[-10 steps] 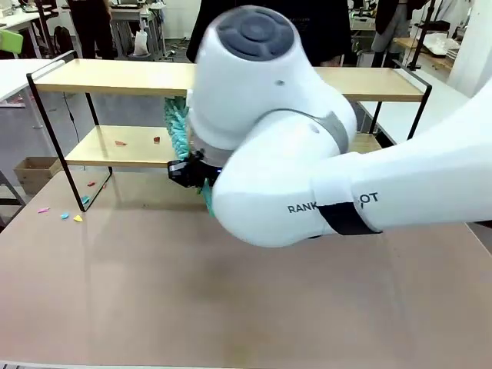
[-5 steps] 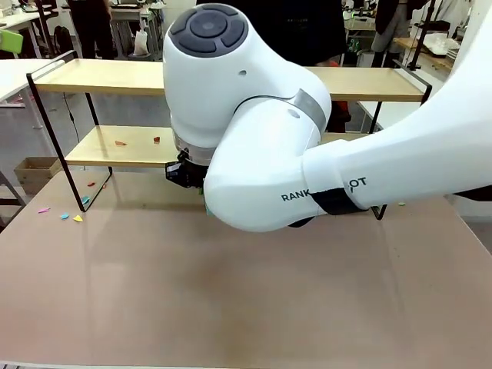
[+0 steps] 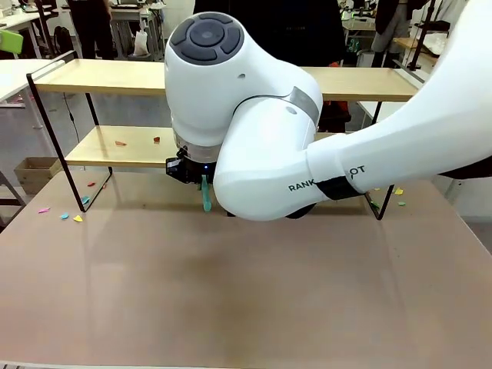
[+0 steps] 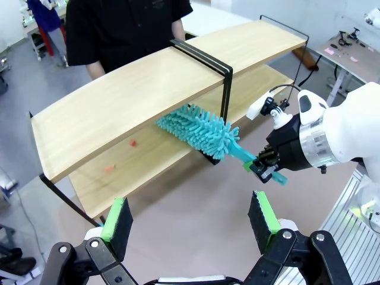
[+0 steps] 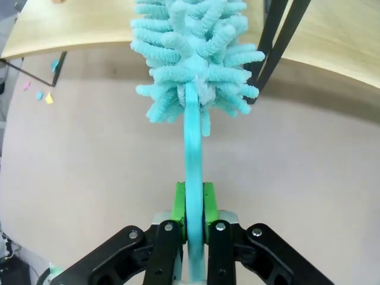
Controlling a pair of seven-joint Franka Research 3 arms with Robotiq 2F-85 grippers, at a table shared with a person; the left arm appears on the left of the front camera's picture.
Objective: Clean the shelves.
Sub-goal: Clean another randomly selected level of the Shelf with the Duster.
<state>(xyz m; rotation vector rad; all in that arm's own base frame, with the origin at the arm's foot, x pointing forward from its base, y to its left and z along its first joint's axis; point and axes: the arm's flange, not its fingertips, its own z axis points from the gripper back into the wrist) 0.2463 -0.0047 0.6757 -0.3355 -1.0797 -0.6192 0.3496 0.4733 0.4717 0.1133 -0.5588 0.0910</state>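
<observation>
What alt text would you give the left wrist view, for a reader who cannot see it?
The right gripper holds a turquoise duster by its handle, its fluffy head on the lower board of the shelves. The open left gripper hovers in the foreground, and small scraps lie on that board.

two-tier wood shelves (image 3: pixel 100 77) w/ black frame, upright on table, small scraps on lower board.

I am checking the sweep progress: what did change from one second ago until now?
The right arm swung toward picture left, now covering the teal duster head that showed beside it earlier. The right end effector stays shut on the duster handle. The shelves and coloured scraps on the table did not move.
</observation>
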